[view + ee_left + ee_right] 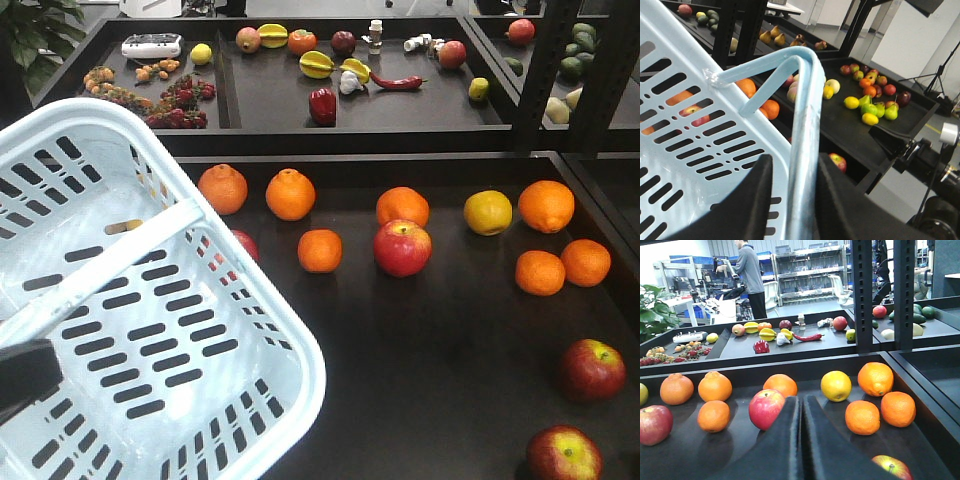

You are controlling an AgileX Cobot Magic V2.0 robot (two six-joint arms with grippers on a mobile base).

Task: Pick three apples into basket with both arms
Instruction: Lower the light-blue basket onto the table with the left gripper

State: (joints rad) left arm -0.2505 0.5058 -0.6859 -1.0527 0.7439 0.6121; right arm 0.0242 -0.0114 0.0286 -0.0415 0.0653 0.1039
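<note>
left gripper (794,162) pinches the basket (305,365) handle (807,125). right gripper (800,407) pressed together, empty. two dark apples (591,369) sit right of basket, well apart. oranges (291,194) and pink-red apple (402,247) lie behind it.

A bright pink-red apple (402,247) lies on the black tray (420,380). Just behind it sits an orange (403,206); left of it a smaller orange (320,250); behind and right a yellow citrus (488,212). Far behind it: red bell pepper (323,105), chili (398,82).

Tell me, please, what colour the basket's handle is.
Pale blue, matching the basket; the handle shows best in the left wrist view.
</note>
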